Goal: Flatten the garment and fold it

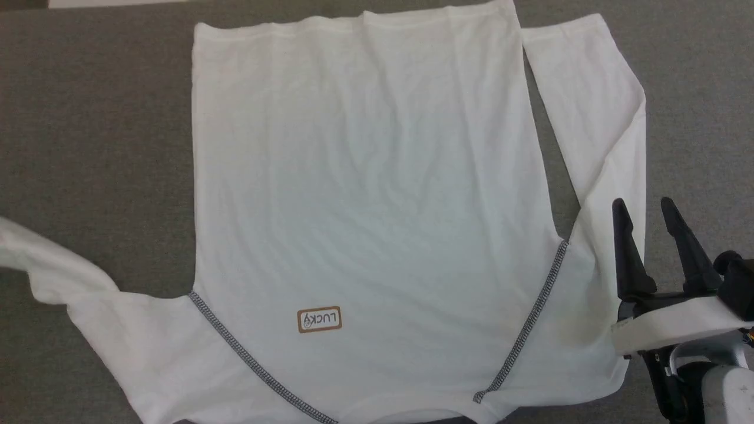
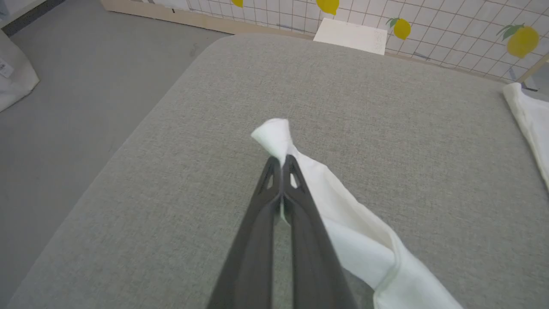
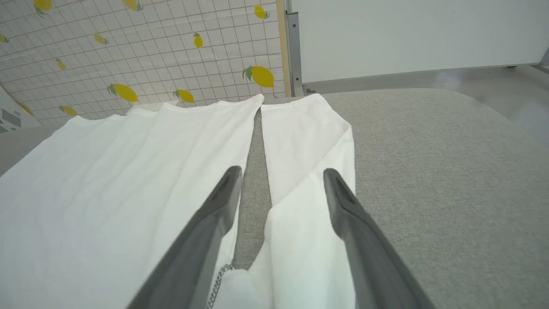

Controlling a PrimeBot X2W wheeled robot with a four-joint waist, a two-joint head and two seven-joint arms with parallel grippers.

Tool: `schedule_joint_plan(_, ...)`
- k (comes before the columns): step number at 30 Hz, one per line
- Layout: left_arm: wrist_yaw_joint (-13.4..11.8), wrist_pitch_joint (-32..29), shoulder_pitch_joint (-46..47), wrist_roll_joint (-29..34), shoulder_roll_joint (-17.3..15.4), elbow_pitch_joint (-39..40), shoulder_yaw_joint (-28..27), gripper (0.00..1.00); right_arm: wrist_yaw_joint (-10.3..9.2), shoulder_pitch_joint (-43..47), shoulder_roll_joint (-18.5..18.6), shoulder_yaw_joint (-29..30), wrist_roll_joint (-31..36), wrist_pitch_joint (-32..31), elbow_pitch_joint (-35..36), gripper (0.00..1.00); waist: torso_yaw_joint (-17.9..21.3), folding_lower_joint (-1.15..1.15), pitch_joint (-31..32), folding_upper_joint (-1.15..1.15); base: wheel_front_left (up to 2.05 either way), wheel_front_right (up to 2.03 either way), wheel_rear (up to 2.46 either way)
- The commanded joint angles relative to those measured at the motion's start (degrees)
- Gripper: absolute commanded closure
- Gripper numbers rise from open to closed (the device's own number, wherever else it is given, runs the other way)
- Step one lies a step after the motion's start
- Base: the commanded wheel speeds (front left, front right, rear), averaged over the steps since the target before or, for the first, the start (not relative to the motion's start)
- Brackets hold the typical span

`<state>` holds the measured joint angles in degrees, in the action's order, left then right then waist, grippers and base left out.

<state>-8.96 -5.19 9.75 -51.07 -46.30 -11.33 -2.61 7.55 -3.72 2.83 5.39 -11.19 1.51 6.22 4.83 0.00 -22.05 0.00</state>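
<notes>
The garment, a white shirt with dark zigzag seams and a small brown label, lies spread on the grey surface, collar end nearest me. Its left sleeve stretches off the head view's left edge. In the left wrist view my left gripper is shut on that sleeve's end, which bunches past the fingertips. The right sleeve lies folded back alongside the body. My right gripper stands open above that sleeve near the armpit seam; in the right wrist view its open gripper straddles the sleeve.
The grey padded surface drops to a grey floor on the left. A white box stands at the far edge by a tiled wall with lemon prints. A white panel stands behind the right side.
</notes>
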Motion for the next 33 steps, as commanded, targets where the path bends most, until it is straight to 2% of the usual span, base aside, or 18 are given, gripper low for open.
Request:
schedule_joint_plan(1, -0.77, 0.25, -2.75, -0.17, -1.20, 1.18, -1.28, 1.00, -0.06, 0.85, 0.05, 0.33, -0.42, -0.19, 0.11, 0.00, -3.46, 0.00, 5.53, 0.00, 0.00, 0.00, 0.00)
schedule_joint_plan(8, -2.64, -0.96, -12.18, -1.05, -4.07, 7.86, -6.05, 1.00, -0.06, 3.55, 0.05, 1.38, -0.81, -1.28, 1.22, 0.00, -5.96, 0.00, 9.04, 0.00, 0.00, 0.00, 0.00)
schedule_joint_plan(10, -4.81, -3.31, -16.84, -2.31, -4.66, 17.82, -8.70, 1.00, -0.06, 5.09, 0.05, 1.66, -1.40, -1.91, 2.25, 0.00, -6.95, 0.00, 10.60, 0.00, 0.00, 0.00, 0.00)
schedule_joint_plan(16, -4.70, -5.26, -15.92, -4.44, -2.65, 30.51, -5.68, 1.00, -0.06, 5.56, 0.05, 1.57, -1.76, -2.12, 2.69, 0.00, -6.68, 0.00, 11.01, 0.00, 0.00, 0.00, 0.00)
schedule_joint_plan(24, -3.60, -9.15, -5.56, -1.65, 0.17, 41.18, 8.37, 1.00, -0.06, 5.45, 0.05, 1.85, -2.14, -2.32, 2.78, 0.00, -4.78, 0.00, 10.95, 0.00, 0.00, 0.00, 0.00)
schedule_joint_plan(28, -2.98, -12.45, 2.69, 2.57, 6.05, 42.39, 20.78, 1.00, -0.06, 5.29, 0.05, 1.82, -2.23, -2.40, 2.63, 0.00, -3.49, 0.00, 10.80, 0.00, 0.00, 0.00, 0.00)
schedule_joint_plan(30, -1.80, -14.24, 6.13, 5.26, 9.27, 40.88, 27.25, 1.00, -0.06, 5.21, 0.05, 1.64, -2.35, -2.36, 2.62, 0.00, -2.75, 0.00, 10.55, 0.00, 0.00, 0.00, 0.00)
schedule_joint_plan(33, -0.03, -15.13, 10.57, 7.57, 16.48, 35.66, 35.43, 1.00, -0.06, 5.12, 0.05, 1.38, -2.49, -2.30, 2.47, 0.00, -1.62, 0.00, 10.05, 0.00, 0.00, 0.00, 0.00)
